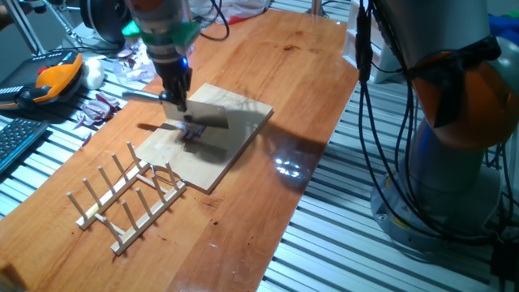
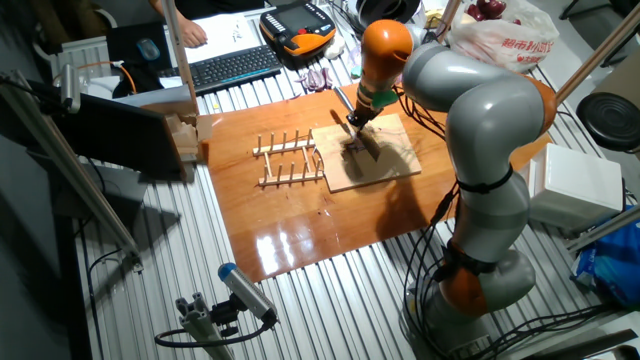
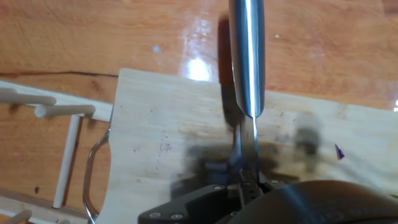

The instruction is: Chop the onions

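Note:
My gripper (image 1: 175, 99) is shut on a knife and holds it over the pale wooden board (image 1: 212, 165). The knife's steel handle (image 3: 247, 56) points away from the hand and its thin blade (image 3: 248, 146) runs edge-down to the board. A small purple-white clump of onion (image 1: 193, 132) lies on the board right under the blade. In the hand view the gripper (image 3: 249, 182) shows at the bottom edge, and one tiny purple onion bit (image 3: 338, 151) lies to the right of the blade. The other fixed view shows the gripper (image 2: 357, 123) above the board (image 2: 385, 170).
A wooden peg rack (image 1: 130, 196) stands next to the board's left side, with a wire loop (image 3: 92, 177) at the board's edge. Dark purple peel scraps (image 1: 97, 109), crinkled plastic (image 1: 130, 66), an orange pendant (image 1: 53, 79) and a keyboard (image 1: 16, 139) lie off the table's left.

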### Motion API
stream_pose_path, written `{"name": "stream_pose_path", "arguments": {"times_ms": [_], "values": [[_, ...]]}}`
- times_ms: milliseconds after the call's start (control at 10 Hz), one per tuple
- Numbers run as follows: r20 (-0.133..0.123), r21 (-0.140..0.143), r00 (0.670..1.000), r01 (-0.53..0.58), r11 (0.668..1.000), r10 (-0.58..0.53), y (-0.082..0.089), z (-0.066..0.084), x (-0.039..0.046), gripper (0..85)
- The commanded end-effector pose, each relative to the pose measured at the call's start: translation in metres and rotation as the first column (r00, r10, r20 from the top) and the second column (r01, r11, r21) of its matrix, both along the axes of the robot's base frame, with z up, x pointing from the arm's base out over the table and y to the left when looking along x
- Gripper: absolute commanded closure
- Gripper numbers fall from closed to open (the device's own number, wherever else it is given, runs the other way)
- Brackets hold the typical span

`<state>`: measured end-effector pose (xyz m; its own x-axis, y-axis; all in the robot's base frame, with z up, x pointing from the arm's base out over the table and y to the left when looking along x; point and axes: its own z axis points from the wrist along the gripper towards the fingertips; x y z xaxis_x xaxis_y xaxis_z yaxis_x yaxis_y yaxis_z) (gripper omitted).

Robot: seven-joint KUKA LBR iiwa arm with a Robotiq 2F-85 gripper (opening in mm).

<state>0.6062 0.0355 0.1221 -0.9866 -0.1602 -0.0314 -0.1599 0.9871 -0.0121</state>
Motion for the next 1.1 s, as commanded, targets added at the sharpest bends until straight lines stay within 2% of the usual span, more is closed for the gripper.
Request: {"name": "stream_pose_path", "arguments": {"times_ms": [0,100,500,900,1000], "values": [[0.009,-0.003,0.999,-0.032,0.999,0.032,0.003,-0.003,0.0019,85.0],[0.013,-0.013,0.999,-0.042,0.999,0.043,0.005,-0.005,0.0027,85.0],[0.019,-0.012,0.999,-0.047,0.999,0.047,0.002,-0.009,0.0025,85.0],[0.035,0.002,0.998,-0.058,0.998,0.058,0.001,-0.031,0.0025,85.0],[0.039,-0.003,0.998,-0.056,0.998,0.056,0.003,-0.036,0.0012,85.0]]}}
